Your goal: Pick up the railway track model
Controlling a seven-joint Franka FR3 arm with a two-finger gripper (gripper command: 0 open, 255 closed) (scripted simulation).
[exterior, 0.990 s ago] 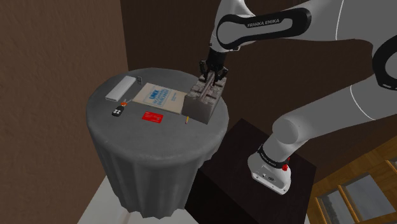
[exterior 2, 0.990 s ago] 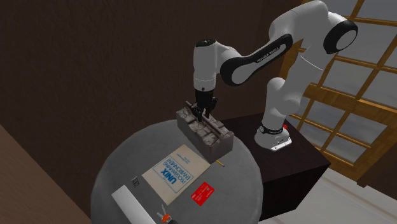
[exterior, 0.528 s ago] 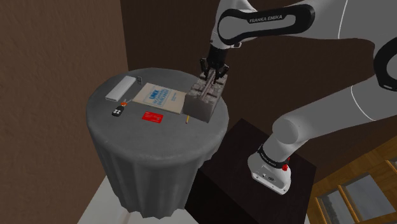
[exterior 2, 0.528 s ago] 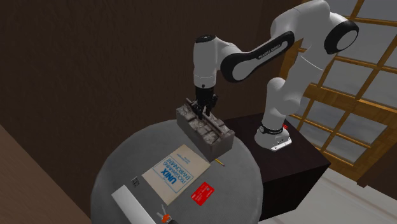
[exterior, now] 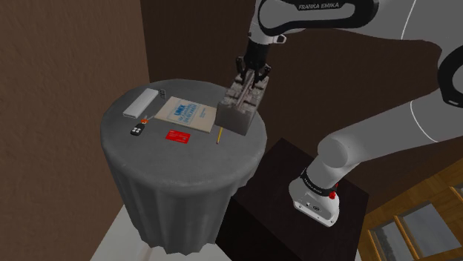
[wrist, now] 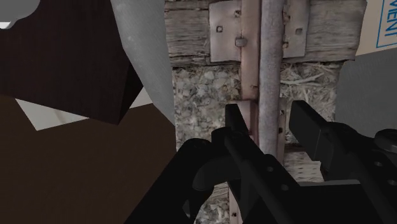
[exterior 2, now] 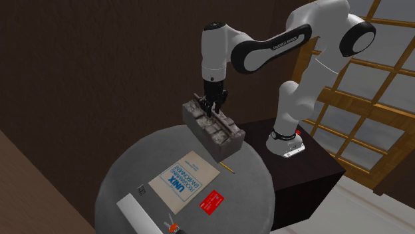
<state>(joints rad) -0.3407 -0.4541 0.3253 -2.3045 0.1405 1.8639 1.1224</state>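
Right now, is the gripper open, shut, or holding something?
Gripper: shut on the railway track model, with its fingers clasping one of the metal rails.

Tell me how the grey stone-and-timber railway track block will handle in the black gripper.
Probably stiff: the grey railway track block looks straight and unbent. Likely heavy for its size, given its thick ballast base. It may swing or tip, since the black gripper pinches only one thin metal rail.
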